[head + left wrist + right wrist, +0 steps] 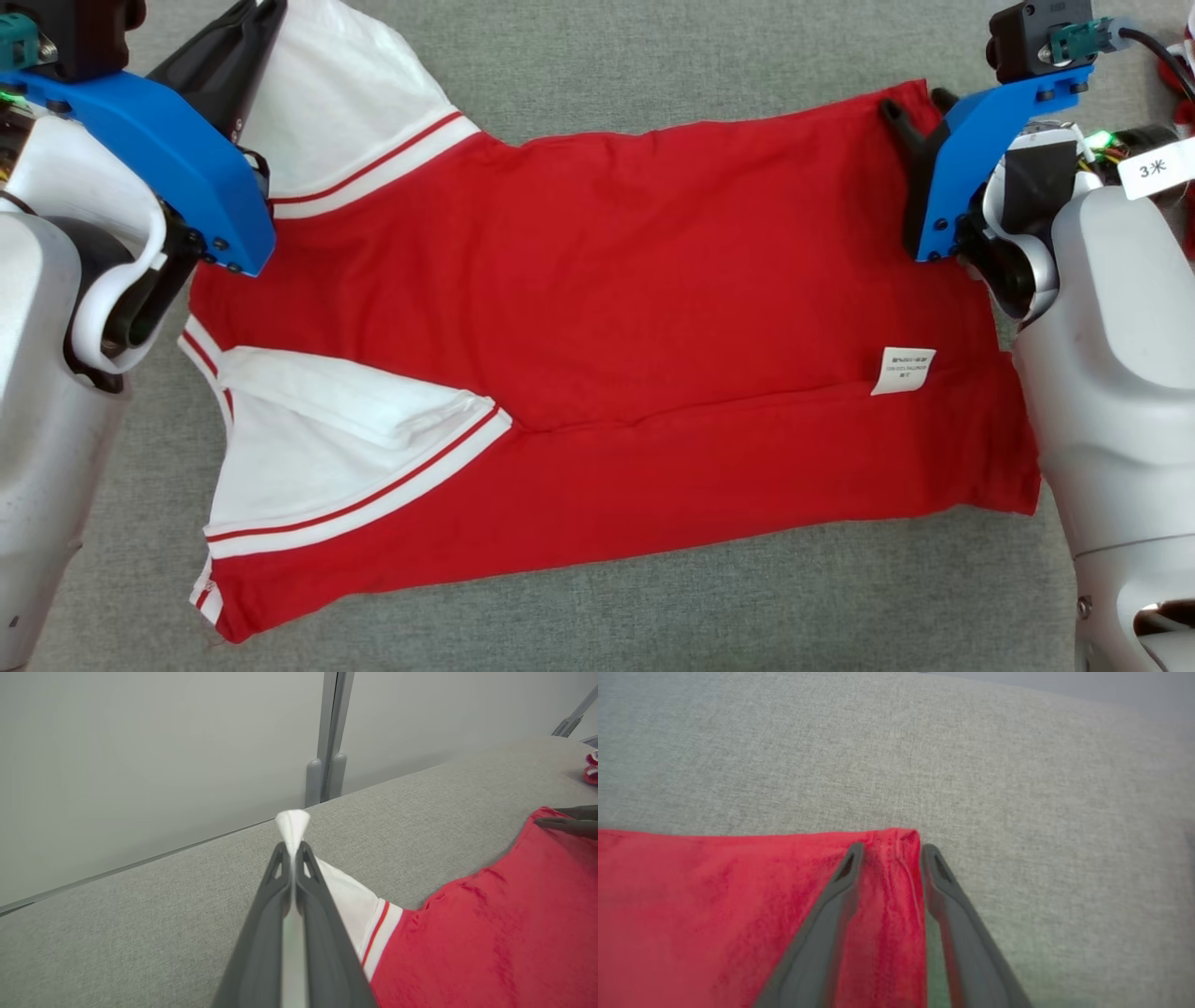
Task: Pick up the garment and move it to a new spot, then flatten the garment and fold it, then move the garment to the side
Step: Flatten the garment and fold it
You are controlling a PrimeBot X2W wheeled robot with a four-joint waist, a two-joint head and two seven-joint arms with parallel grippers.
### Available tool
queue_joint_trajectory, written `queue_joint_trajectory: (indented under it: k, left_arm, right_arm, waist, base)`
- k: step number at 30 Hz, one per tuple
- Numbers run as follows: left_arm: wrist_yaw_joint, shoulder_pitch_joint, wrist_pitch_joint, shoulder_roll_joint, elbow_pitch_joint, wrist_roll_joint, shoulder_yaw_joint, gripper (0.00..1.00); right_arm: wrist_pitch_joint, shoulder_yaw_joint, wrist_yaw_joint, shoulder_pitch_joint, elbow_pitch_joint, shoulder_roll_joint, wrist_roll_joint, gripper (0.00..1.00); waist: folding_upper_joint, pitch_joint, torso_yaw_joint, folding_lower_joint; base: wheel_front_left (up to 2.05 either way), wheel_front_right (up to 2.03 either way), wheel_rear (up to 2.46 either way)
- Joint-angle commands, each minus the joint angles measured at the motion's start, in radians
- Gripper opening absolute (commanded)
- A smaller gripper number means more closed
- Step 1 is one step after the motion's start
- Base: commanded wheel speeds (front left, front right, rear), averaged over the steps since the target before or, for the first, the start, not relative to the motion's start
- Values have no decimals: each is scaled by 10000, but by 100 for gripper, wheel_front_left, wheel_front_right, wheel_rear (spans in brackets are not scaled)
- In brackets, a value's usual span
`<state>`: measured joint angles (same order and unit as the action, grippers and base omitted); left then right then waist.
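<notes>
Grey fabric surface [672, 616] underneath everything, wall just beyond its far edge. Sprawled across its middle, the garment [607, 280]: red body, sleeve end toward the left edge, hem toward the right edge, mostly flat, creased lengthwise toward the near side (probably a first fold already laid). Far white sleeve [345, 103] lifted off the surface, near white sleeve [336, 448] lying flat.

Left gripper [292, 851] pressed together on the tip of the far sleeve, with a tuft of white cloth poking past the fingertips. Held so, most likely, to carry that side over toward the near edge.

Right gripper [889, 851] spread, straddling the far hem corner [901, 840]: one finger on red cloth, the other on bare surface, not yet pinching. Placed there, by the look of it, to take the matching corner for an even, two-ended lift.

Smallest of all, a white label [903, 371] on the red near the right edge.
</notes>
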<state>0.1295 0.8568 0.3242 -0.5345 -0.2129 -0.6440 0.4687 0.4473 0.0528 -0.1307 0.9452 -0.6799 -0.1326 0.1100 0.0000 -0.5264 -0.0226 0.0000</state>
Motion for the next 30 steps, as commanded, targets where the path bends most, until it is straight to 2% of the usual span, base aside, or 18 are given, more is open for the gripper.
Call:
queue_joint_trajectory:
  k: [1, 4, 5, 6, 7, 14, 20, 24, 30]
  left_arm:
    - [8, -49, -101, 15, 40, -72, 61, 0]
    - [8, 6, -201, -5, 39, -165, 121, 0]
    - [9, 14, -211, -32, 47, -190, 128, 0]
    - [9, 1, -260, -57, 46, -220, 127, 0]
    - [9, -31, -301, -79, 50, -236, 132, 0]
    - [9, -326, -788, -146, 163, -337, 72, 0]
    - [-20, -1379, -1549, -240, 797, -460, 95, 0]
    - [-244, -2649, -2043, -337, 1435, -584, 92, 0]
    - [-791, -4637, -2715, -376, 2143, -893, -32, 0]
  right_arm:
    - [-18, -19, -1, 115, -225, 0, 200, 47]
    - [-34, -26, -1, 237, -644, -44, 430, 36]
    - [-119, 2, -1, 299, -752, -72, 459, 27]
    - [-258, 6, -1, 339, -824, -82, 475, 5]
    - [-406, 34, -1, 385, -887, -91, 486, 0]
    - [-1741, 294, -1, 469, -926, -276, 473, 0]
    - [-2888, 940, -1, -473, -680, -596, 788, 0]
    - [-3493, 1215, -1, -1391, -330, -872, 1077, 0]
    - [-4031, 1039, -1, -2918, 217, -1057, 1420, 0]
  waist:
    - [0, 24, 52, 0]
    - [0, 37, 125, 0]
    - [0, 28, 142, 0]
    - [0, 30, 154, 0]
    - [0, 37, 166, 0]
    - [0, 253, 168, 0]
    - [0, 823, 190, 0]
    - [0, 1394, 305, 0]
    - [0, 2296, 483, 0]
  base:
    - [0, 0, 0]
    - [0, 0, 0]
    - [0, 0, 0]
    - [0, 0, 0]
    - [0, 0, 0]
    - [0, 0, 0]
    - [0, 0, 0]
    - [0, 0, 0]
    - [0, 0, 0]
